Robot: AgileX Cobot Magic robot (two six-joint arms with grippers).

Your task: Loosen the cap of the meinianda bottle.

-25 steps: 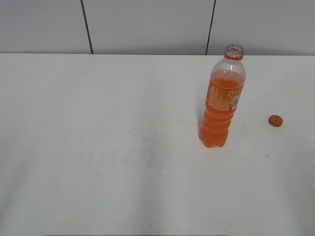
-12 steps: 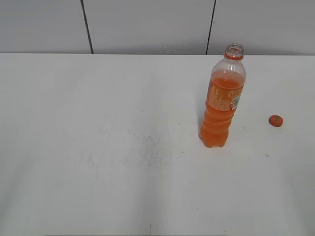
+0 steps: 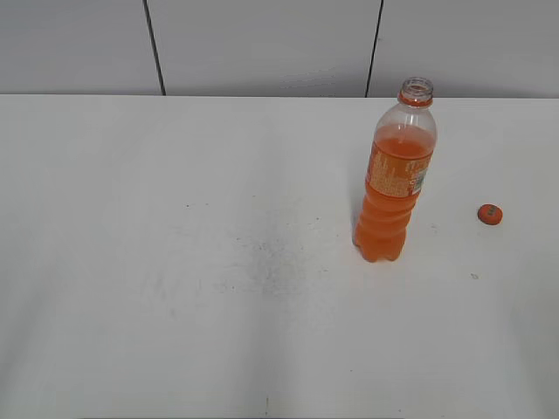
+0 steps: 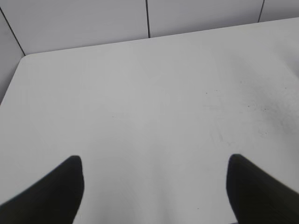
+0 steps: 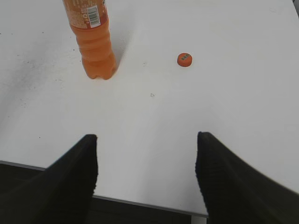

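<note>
- fingers [image 5: 70,182] of the right gripper [image 5: 145,172] filled the bottom of the right wrist view, dark and ribbed, spread wide with nothing between them, hanging over the near edge of the desk [image 5: 233,93].
- past that edge the white desk top ran bare up to a tiny dark speck, then to the task's things farther back.
- cap [image 5: 184,59] lay flat on the desk, off the bottle, small, round and orange with a dark mark on its top; in the exterior view it [image 3: 490,214] sat to the right of the bottle and well apart from it.
- meinianda bottle [image 5: 93,42] stood upright to the left of the cap, its lobed base on the desk, orange drink inside and a barcode patch on the label facing the right wrist camera.
- in the exterior view the bottle [image 3: 394,175] stood right of the desk's middle, its mouth open at the top above an orange neck ring, the drink level just below the clear shoulder.
- left gripper [image 4: 154,186] showed in the left wrist view as two dark finger tips at the lower corners, set far apart and empty, over a bare stretch of desk with faint grey scuffs.
- neither gripper appeared in the exterior view.
- grey wall panels [image 3: 262,44] with dark seams rose behind the far edge of the desk.
</note>
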